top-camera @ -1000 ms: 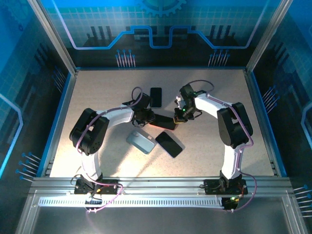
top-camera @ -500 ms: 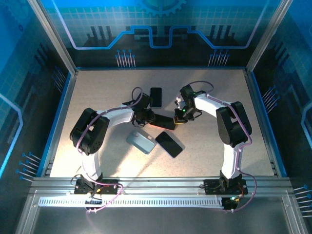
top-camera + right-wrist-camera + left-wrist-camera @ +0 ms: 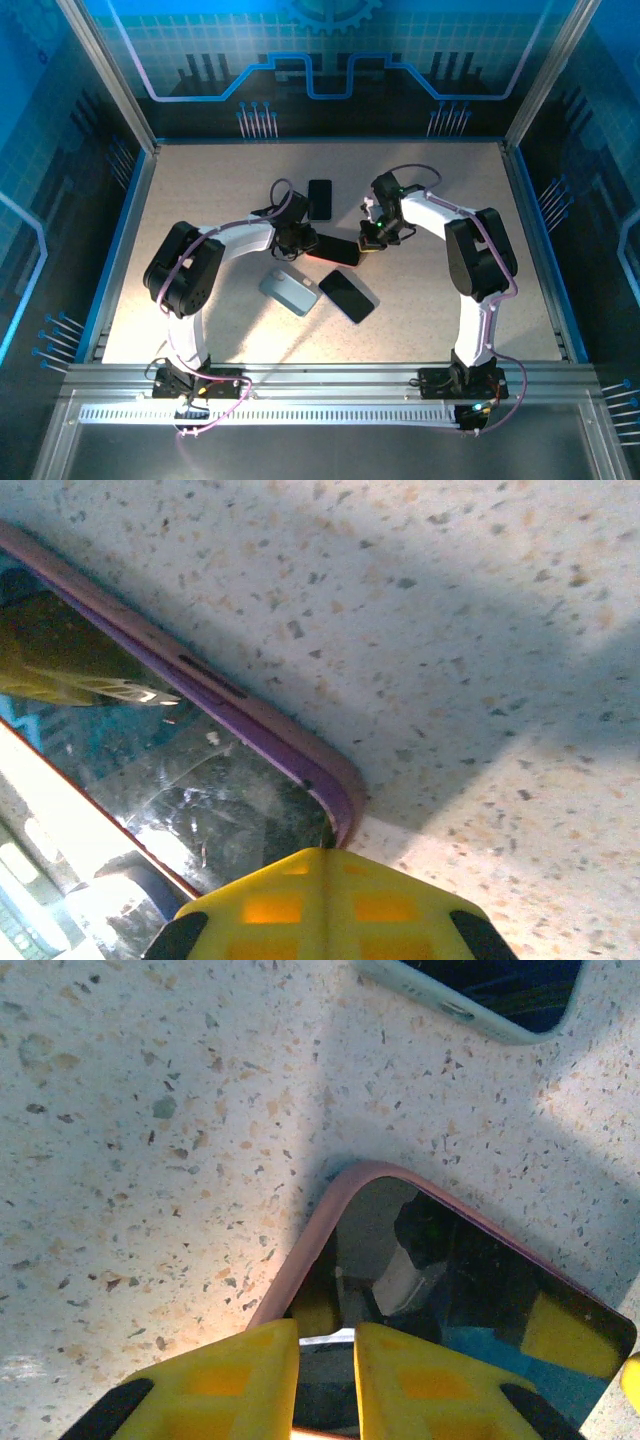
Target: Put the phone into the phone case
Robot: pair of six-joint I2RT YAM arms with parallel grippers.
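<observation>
Right now we see the phone [image 3: 338,249] lying flat near the middle of the speckled table [image 3: 200,190], between our two grippers, with its dark glass facing up. A pink case [image 3: 300,1260] wraps around it. In the left wrist view the rim follows the rounded corner of the screen closely, and in the right wrist view the same rim [image 3: 250,730] runs along one long side and turns around a corner. The left gripper [image 3: 296,238] sits at the left end of the phone. Its yellow fingers [image 3: 240,1380] are drawn almost together with only a slim gap between them, and their tips are down on the edge of the glass. We cannot tell whether they pinch anything. The right gripper [image 3: 371,241] is at the opposite end. A single yellow finger [image 3: 320,905] touches the corner of the case, and that gripper stands almost shut. Elsewhere, a black phone [image 3: 320,198] lies just beyond the left gripper, toward the back of the table. A grey-blue case [image 3: 290,292] and a second black phone [image 3: 347,295] rest side by side nearer the arm bases. They almost touch each other and sit apart from the cased phone.
</observation>
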